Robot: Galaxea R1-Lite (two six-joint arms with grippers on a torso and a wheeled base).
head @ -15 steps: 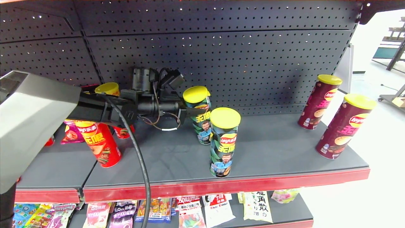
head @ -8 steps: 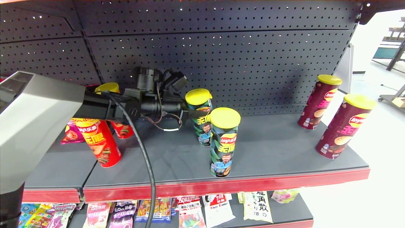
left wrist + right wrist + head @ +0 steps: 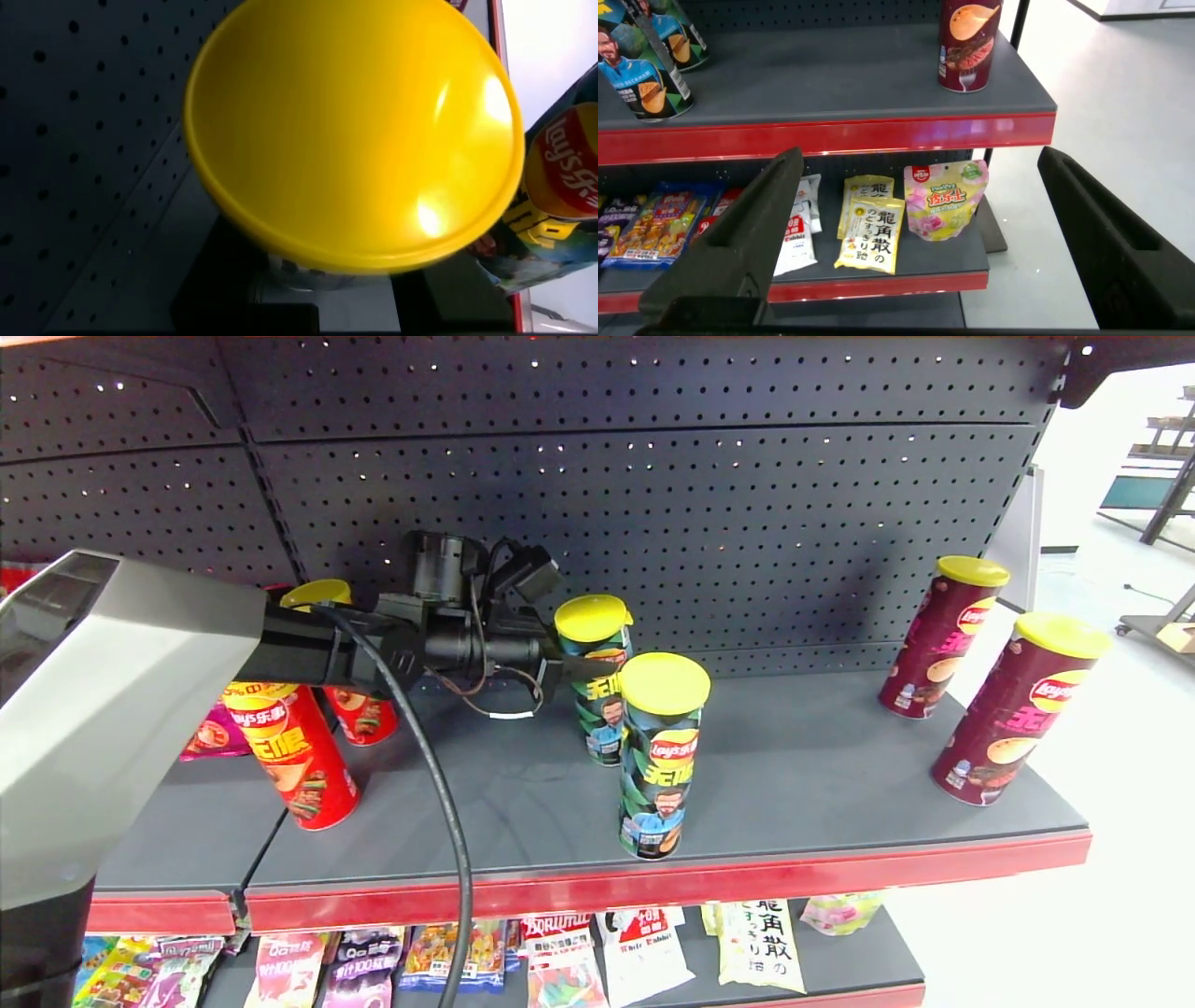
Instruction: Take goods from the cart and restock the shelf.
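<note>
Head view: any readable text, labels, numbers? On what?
Front green can: logo and big characters, brand print, not quoted.
Near maroon can: same.
Red can: same.
White packet: column of large characters, product print, not quoted.
Other packets: too small to read.

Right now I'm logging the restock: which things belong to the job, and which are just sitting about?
In the job: teal can held in the left claw; the grey shelf under it.
Just about: front teal can; red cans; maroon cans; snack bags below; right claw, open, empty.
</note>
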